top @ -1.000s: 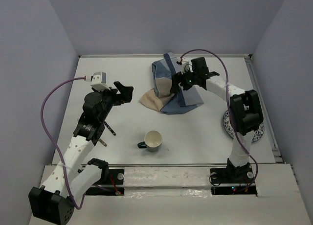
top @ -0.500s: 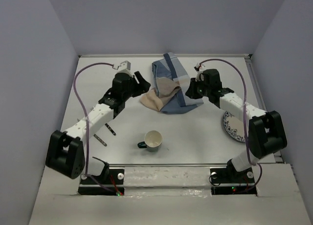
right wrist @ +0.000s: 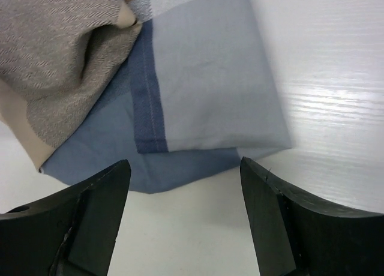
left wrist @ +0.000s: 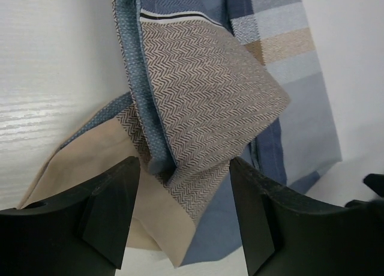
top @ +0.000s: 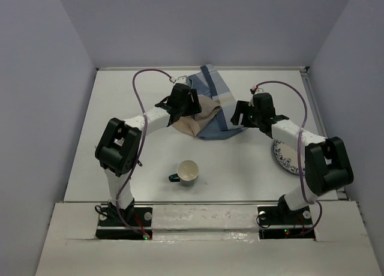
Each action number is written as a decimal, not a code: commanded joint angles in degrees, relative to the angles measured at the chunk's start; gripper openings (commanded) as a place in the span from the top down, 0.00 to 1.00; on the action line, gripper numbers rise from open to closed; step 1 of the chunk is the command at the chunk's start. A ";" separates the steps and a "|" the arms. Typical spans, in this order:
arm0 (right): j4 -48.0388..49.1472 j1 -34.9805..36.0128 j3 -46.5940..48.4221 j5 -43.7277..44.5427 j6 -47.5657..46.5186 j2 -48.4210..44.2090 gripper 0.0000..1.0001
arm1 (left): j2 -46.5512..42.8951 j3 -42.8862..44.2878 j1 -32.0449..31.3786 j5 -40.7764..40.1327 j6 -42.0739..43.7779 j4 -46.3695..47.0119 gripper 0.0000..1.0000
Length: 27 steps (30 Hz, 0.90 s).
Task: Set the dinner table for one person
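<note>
The surface (top: 240, 174), a large plain white rectangle, filled the floor of the enclosure between the grey walls. Both arm bases were bolted along its near edge. It carried three items, besides some cutlery at the left, mostly hidden by the left arm.

1. Placemat (top: 217, 123): a blue-and-tan patchwork cloth. It lay crumpled and folded over itself near the middle of the far edge. A tan herringbone flap was turned over the blue panels, and a plain tan flap showed on the left side.
2. Cup (top: 188, 171): cream, upright, mouth up, with a dark handle pointing left. It stood near the middle of the near edge, well apart from the placemat.
3. Plate (top: 281, 157): patterned rim, lying at the right edge, partly hidden by the right arm.

Left hand (top: 191, 102): positioned over the left side of the placemat. In the left wrist view its two dark fingers (left wrist: 111, 210) were spread wide, straddling the herringbone flap and a rolled blue hem. The left finger was just beside the hem; whether it touched could not be told. The cloth between the fingers was not pinched or lifted, so the hand gripped nothing.

Right hand (top: 240, 115): positioned at the near right corner of the placemat. In the right wrist view its fingers (right wrist: 90, 219) were spread wide above that blue corner, with cloth and bare white surface showing between them. The hand gripped nothing.
</note>
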 commanded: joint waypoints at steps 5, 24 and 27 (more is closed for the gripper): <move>3.07 -1.11 1.76 4.48 -2.28 4.83 0.25 | 3.18 5.38 0.24 -3.99 4.13 -1.78 0.30; -2.73 7.33 11.60 5.36 -10.38 12.30 0.39 | 8.02 8.63 1.03 -1.01 5.01 0.41 0.39; -4.22 8.91 13.36 5.79 -11.00 14.49 0.40 | 7.58 7.84 1.56 -0.22 4.83 1.47 0.60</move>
